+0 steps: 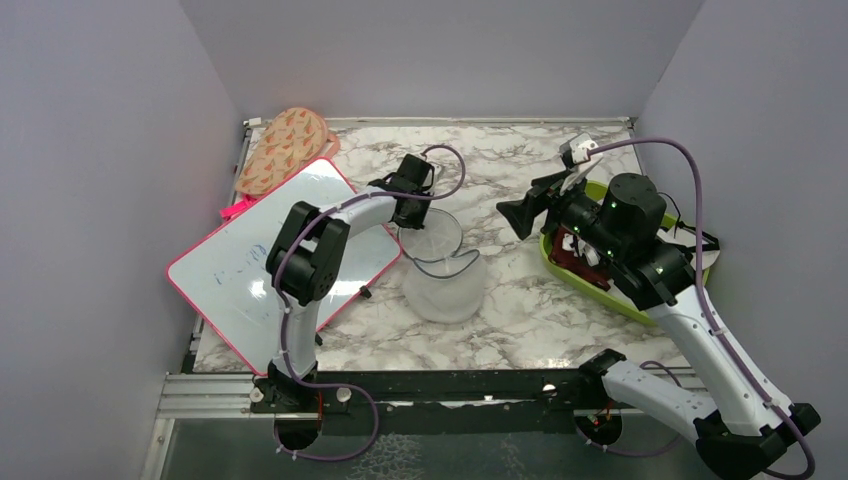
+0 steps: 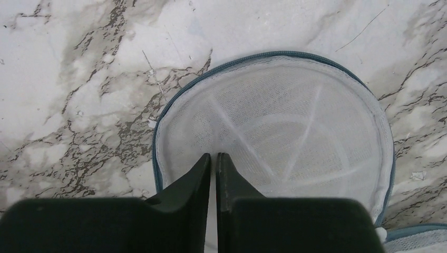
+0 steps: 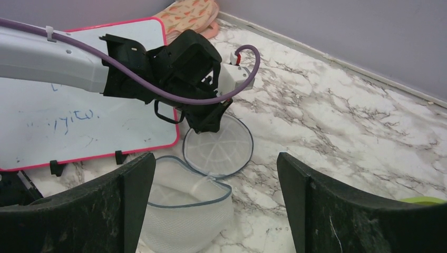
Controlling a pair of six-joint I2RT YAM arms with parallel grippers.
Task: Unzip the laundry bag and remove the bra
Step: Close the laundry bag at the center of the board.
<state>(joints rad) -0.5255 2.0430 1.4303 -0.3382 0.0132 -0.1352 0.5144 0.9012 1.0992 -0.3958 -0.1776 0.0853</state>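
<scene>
1. The squat white mesh laundry bag (image 1: 446,290) sits mid-table on the grey-veined marble tabletop (image 1: 530,315). Its dark zipper is undone, and the round mesh lid (image 2: 274,121) is flopped open on the far side.
2. The left gripper (image 2: 213,158) points down at the far left edge of that lid, its fingers closed to a thin slit. I cannot tell whether they pinch any mesh.
3. The right gripper (image 3: 213,155) hangs in the air to the right of the bag, well apart from it. Its fingers are spread wide with nothing between them.
4. The arm behind it is over the lime-green tray (image 1: 556,272), which holds a dark red cloth (image 1: 568,255).
5. The black bra cannot be made out in any view.
</scene>
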